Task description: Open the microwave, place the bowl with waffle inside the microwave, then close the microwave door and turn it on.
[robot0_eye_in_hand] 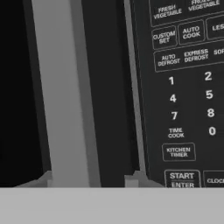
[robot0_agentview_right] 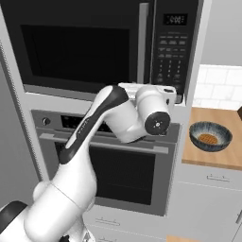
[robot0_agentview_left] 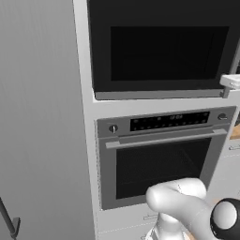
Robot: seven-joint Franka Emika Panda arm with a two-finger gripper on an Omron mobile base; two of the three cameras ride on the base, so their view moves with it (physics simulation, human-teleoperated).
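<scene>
Standing slightly ajar in the tall cabinet column, the microwave [robot0_agentview_right: 94,45] is sitting directly above the silver-framed oven [robot0_agentview_right: 106,160]. The microwave door [robot0_agentview_left: 164,49] is swung slightly out from its frame, its dark window facing outward. The grey vertical handle [robot0_eye_in_hand: 61,92] is running down the door's right side, just beside the button panel [robot0_agentview_right: 172,45]. In the hand view the panel's keys are reading clearly: number pad, TIME COOK, KITCHEN TIMER and START ENTER [robot0_eye_in_hand: 182,179] at the lower edge.

The arm is reaching up from the base, with its wrist levelled at the microwave's lower edge, in front of the handle's foot and the bottom of the panel. The claw [robot0_agentview_right: 142,86] is pointing toward the microwave face; its fingers are hidden behind the wrist in the right base view but show spread apart at the lower edge of the hand view, so it is open. Nothing is seen held.

The bowl [robot0_agentview_right: 211,135], blue-patterned with the waffle [robot0_agentview_right: 208,139] inside, is resting on the wooden counter [robot0_agentview_right: 222,158] to the right of the oven column, well apart from the claw.
</scene>
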